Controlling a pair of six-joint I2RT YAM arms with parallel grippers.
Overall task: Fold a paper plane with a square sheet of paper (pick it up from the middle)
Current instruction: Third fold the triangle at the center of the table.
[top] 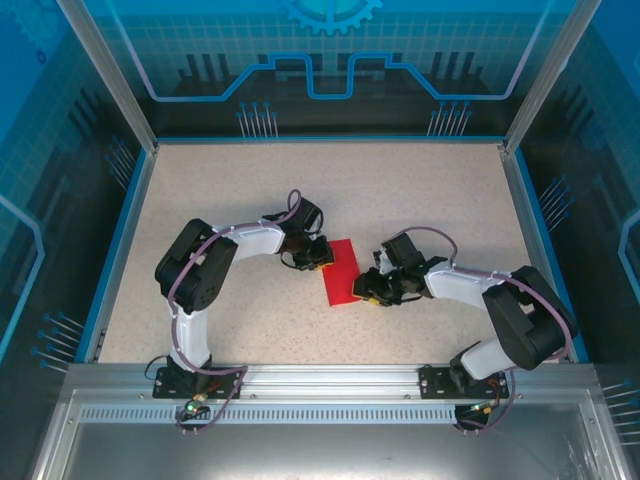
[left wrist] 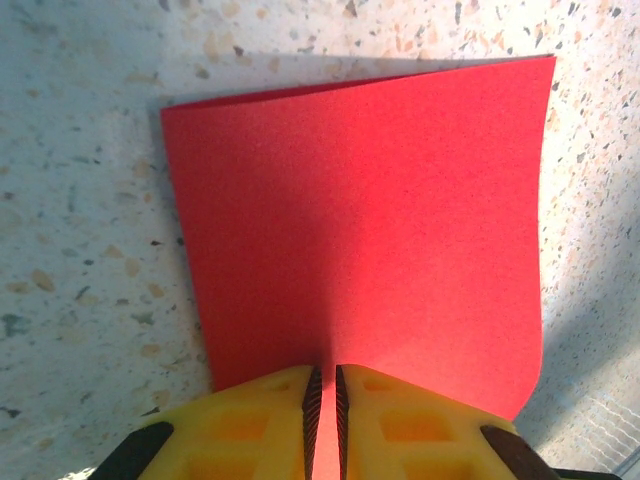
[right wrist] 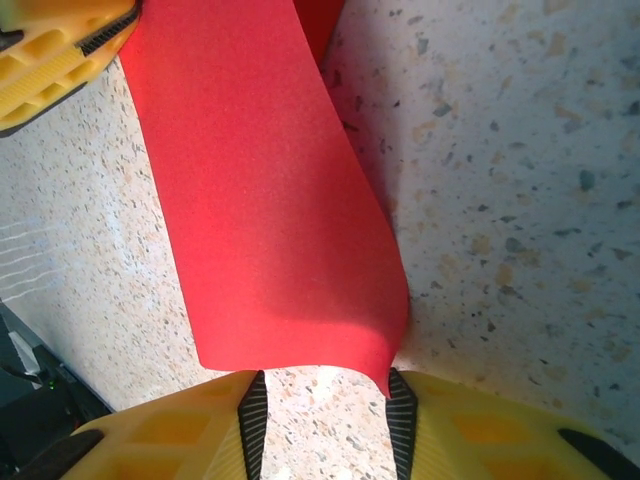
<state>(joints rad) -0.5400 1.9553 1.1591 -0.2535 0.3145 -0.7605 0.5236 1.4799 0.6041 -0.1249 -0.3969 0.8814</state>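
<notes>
The square sheet of paper (top: 340,272) is bright red and lies on the speckled table as a doubled-over rectangle between the two arms. In the left wrist view the paper (left wrist: 360,220) spreads away from my left gripper (left wrist: 327,374), whose yellow fingers are slightly open over its near edge, with red showing in the thin slot between the pads. My left gripper (top: 321,257) sits at the paper's upper left side. My right gripper (top: 366,291) is at the lower right end. Its jaws (right wrist: 325,388) stand open on either side of the paper's (right wrist: 260,200) curled-up end, and the right pad (right wrist: 401,415) touches the lifted corner.
Blue rails (top: 120,235) and an aluminium frame (top: 330,378) border the table. The left gripper's yellow finger (right wrist: 60,45) shows at the top left of the right wrist view, at the paper's far end. Bare tabletop (top: 400,190) lies behind the arms.
</notes>
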